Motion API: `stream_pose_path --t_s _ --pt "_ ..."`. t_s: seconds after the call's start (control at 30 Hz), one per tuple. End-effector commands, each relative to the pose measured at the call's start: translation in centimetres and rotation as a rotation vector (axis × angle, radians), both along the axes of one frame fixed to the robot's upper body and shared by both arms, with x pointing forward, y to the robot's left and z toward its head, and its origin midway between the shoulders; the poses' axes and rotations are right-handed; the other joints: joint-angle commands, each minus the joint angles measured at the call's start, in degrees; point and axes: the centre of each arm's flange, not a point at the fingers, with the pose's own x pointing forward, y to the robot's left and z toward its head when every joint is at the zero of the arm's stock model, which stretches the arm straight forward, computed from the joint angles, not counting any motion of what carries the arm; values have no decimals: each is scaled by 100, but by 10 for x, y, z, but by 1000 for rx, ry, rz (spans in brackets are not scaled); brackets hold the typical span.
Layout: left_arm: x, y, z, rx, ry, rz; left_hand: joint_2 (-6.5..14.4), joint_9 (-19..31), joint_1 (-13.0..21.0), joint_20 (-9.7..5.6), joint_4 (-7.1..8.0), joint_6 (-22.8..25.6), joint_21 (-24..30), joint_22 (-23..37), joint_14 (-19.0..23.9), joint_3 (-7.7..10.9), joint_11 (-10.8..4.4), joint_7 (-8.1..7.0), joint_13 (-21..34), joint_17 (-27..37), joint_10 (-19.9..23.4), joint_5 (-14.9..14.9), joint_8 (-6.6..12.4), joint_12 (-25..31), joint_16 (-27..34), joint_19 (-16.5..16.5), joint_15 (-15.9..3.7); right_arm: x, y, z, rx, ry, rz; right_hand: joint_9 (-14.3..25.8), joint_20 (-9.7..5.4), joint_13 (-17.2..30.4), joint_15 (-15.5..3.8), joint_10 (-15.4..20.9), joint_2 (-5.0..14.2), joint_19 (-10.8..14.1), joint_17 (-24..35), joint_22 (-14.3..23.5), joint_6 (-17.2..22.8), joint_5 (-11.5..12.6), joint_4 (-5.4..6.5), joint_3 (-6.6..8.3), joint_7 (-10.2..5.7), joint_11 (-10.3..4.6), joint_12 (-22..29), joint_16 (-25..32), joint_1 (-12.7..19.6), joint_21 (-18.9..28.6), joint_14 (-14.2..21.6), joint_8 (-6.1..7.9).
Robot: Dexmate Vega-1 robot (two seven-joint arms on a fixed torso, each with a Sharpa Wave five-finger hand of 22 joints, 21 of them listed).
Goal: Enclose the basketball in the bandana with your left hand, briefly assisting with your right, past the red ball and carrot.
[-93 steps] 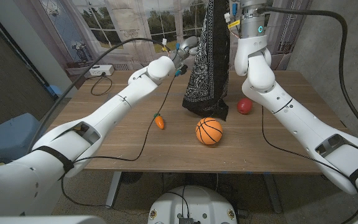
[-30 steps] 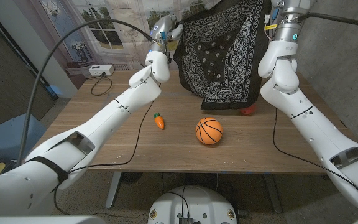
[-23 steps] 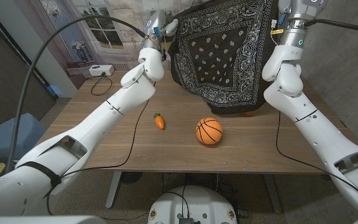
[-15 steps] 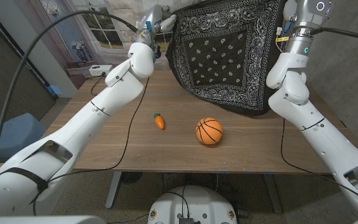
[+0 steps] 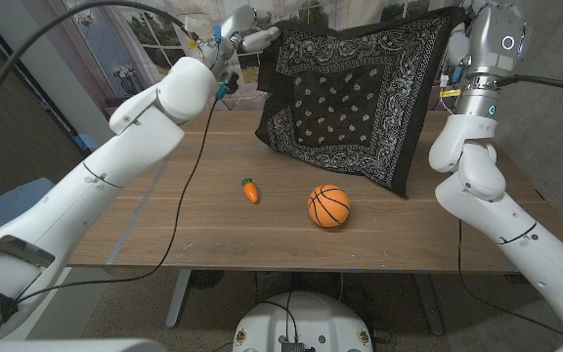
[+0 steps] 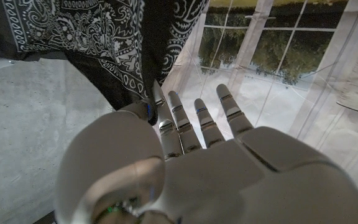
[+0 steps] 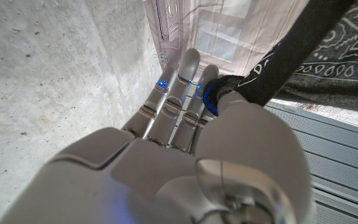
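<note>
Above the basketball (image 5: 328, 206), both hands spread (aloft) the bandana (image 5: 355, 93).

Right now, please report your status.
Both hands grip the bandana, spread in the air. Basketball uncovered on table. Carrot beside it, apart.

Three cameras: one high on the head, one on each wrist.

The head view looks down and forward over the wooden table (image 5: 164, 225), taking in both arms and the spread bandana (image 5: 355, 93) from some way back. The left wrist view sits close behind the left hand (image 6: 185, 168), facing along its fingers toward the window backdrop. The right wrist view sits as close behind the right hand (image 7: 185, 155), facing a grey wall. All three share the bandana.
</note>
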Motion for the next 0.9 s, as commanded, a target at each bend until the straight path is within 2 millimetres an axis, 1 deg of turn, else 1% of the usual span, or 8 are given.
stream_pose_path --t_s 0.03,0.07,0.3,0.47,0.63,0.67,0.83,0.9 --pt "-25 -18 -12 166 83 -161 54 -25 16 5 -3 17 -13 6 -62 58 -3 45 34 25 -48 -16 33 -22 -12 -56 -26 -15 -12 -40 51 13 5 37 -143 13 -498 21 55 -14 27 16 7 29 28 10 -69 -52 -15 -13 94 65 -20 706" --pt "-25 -20 -12 185 89 -187 51 -39 17 11 -6 26 -11 4 -72 68 32 57 41 28 -86 -25 41 -37 -15 -63 -24 -18 -13 -44 62 6 14 33 -141 32 -498 12 56 -17 27 14 10 29 30 9 -60 -53 -8 -16 94 69 -22 707" --pt "-36 -32 -12 276 129 -279 51 -107 22 19 -18 24 -22 -3 -175 119 20 86 71 46 -142 -69 59 -61 -42 -150 23 -38 -19 -71 57 35 29 26 -139 26 -500 18 55 -36 26 0 -9 30 38 6 -77 -49 -14 -35 94 93 -30 706" --pt "-40 -36 -8 354 144 -282 48 -126 23 30 -26 13 -20 -7 -200 149 32 120 88 56 -142 -98 82 -63 -41 -179 37 -47 -20 -86 62 159 49 25 -143 5 -492 -35 44 -55 21 -14 -15 29 53 -5 -86 -37 -52 -71 83 116 -75 714" --pt "-37 -40 -4 436 193 -326 47 -136 19 33 -28 -5 -17 -11 -227 172 40 132 102 66 -151 -123 101 -68 -42 -201 48 -58 -22 -91 37 341 108 25 -136 -44 -493 -38 43 -90 13 -27 -34 31 66 -11 -99 -30 -85 -109 76 128 -119 713" --pt "-36 -42 -3 450 203 -337 48 -129 18 34 -28 -12 -16 -12 -230 179 57 121 106 69 -152 -130 112 -69 -41 -208 51 -58 -20 -94 45 308 96 25 -122 -55 -492 -47 41 -105 11 -29 -33 31 68 -13 -97 -38 -95 -117 74 127 -130 715" --pt "-30 -49 -1 532 254 -384 56 -134 18 33 -35 -21 -10 -18 -274 220 57 189 125 81 -144 -165 152 -69 -46 -234 58 -65 -16 -93 30 477 108 20 -103 -104 -486 -75 47 -158 -4 -43 -49 34 97 -23 -94 -2 -135 -169 51 132 -188 712" --pt "-29 -50 0 534 264 -411 57 -117 19 37 -39 -34 -4 -20 -274 237 58 212 132 84 -148 -177 174 -71 -42 -233 60 -66 -16 -95 27 472 109 15 -106 -104 -487 -87 49 -172 -10 -51 -55 37 103 -23 -88 -4 -139 -192 49 138 -211 710"
